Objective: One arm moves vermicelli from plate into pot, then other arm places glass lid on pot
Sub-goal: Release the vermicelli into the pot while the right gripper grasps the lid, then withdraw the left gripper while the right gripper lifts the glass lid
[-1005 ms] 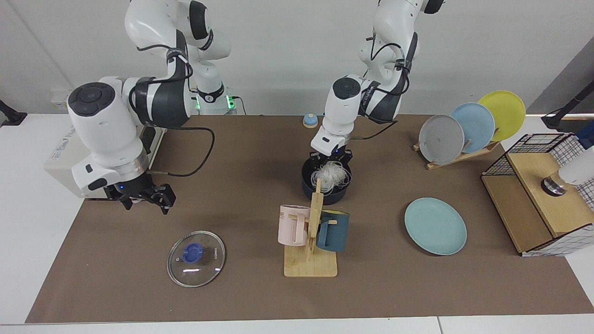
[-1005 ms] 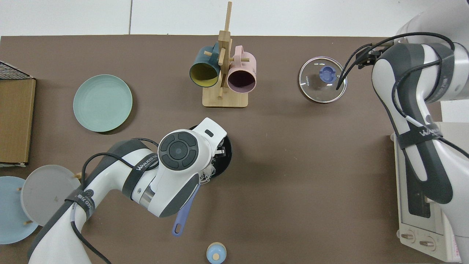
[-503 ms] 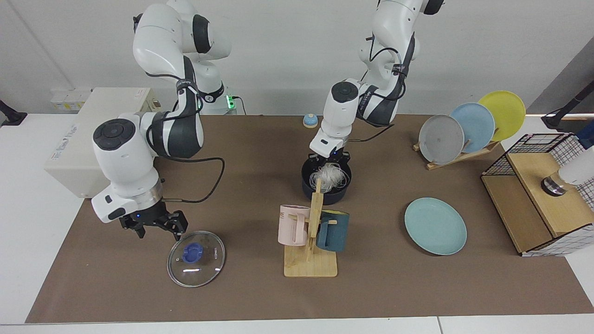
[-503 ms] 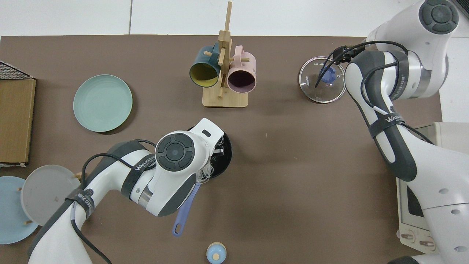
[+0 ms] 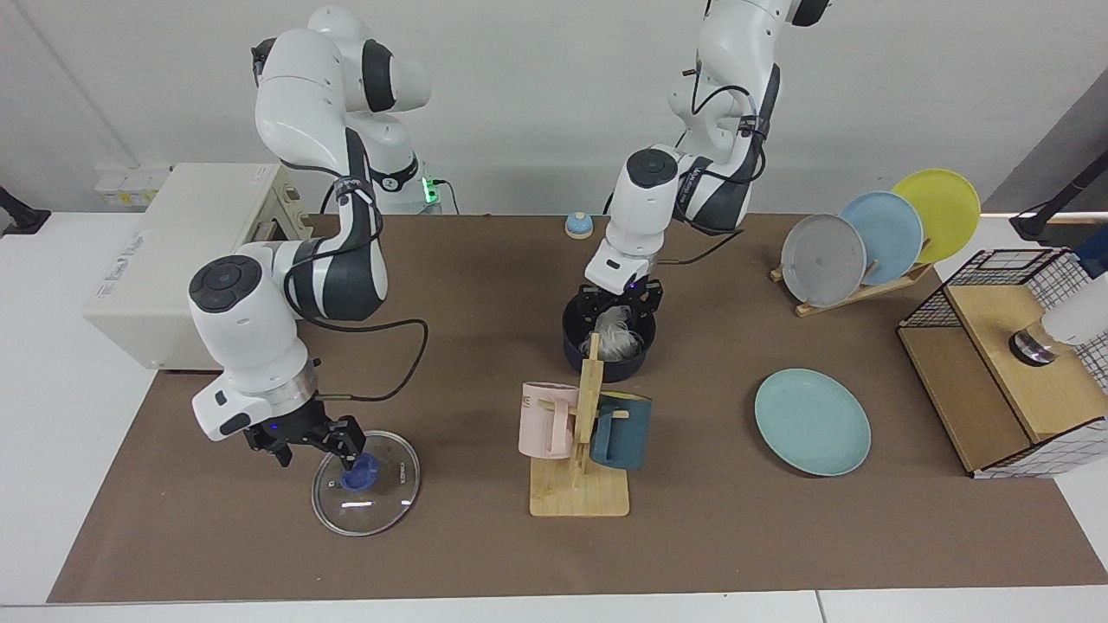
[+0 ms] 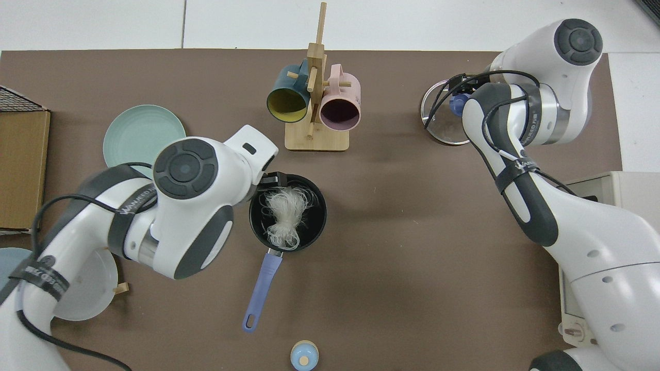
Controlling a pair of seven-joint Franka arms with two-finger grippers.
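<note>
At lower left, our right hand (image 5: 316, 443), spread wide beside the lid (image 5: 366, 482) knob, could skid it; our empty, open left hand (image 5: 621, 305) over the pot (image 5: 608, 342) might snag noodles (image 6: 284, 216).

Vermicelli (image 6: 285, 215) in pot (image 6: 315, 226), between plate (image 5: 812, 421) and glass lid (image 5: 381, 499)

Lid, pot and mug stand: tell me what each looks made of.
The round clear lid looks like glass with a thin metal rim: the brown mat shows through it. Its blue knob may be plastic. The dark navy saucepan looks like coated metal, matt black inside. The pale mug stand looks like unfinished wood.
</note>
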